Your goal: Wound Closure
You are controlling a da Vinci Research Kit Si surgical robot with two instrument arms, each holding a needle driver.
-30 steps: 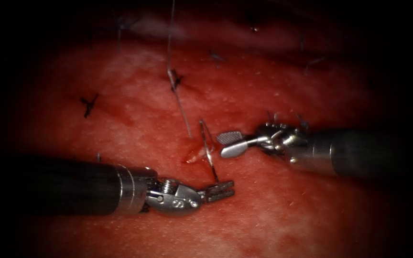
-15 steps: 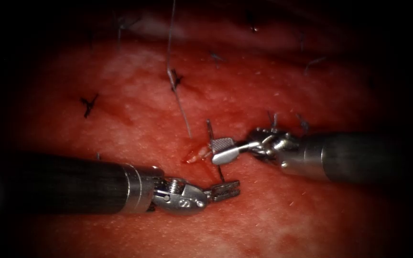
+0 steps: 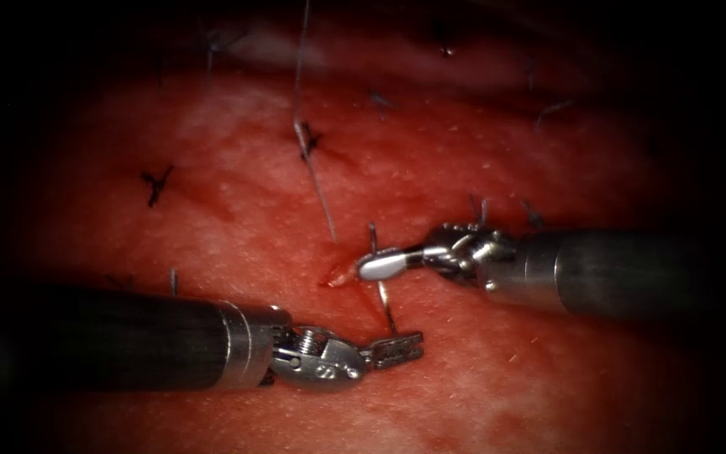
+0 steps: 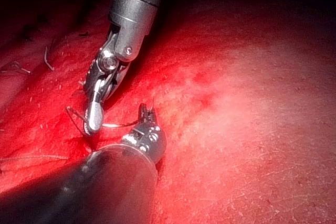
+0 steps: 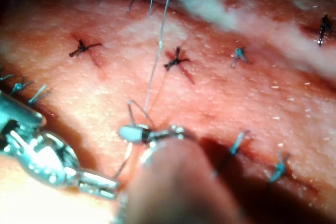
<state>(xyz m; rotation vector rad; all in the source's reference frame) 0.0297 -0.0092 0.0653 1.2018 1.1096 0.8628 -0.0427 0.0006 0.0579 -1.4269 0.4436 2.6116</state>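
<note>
Endoscope view: both tools clamp one needle (image 3: pixel 382 286).
Left tool (image 3: pixel 402 346) grips its lower end, right tool (image 3: pixel 376 266) mid-curve beside the cut (image 3: pixel 339 276); opposed pulls risk twisting or tearing tissue (image 3: pixel 237 210).

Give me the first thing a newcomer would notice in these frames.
Probably the two tools meeting on the curved needle at the middle of the tissue. The left tool grips the needle's lower end, while the right tool is shut on it further up, by a small pale cut. Next come the thread running up from the cut, and dark knotted stitches to the left.
</note>
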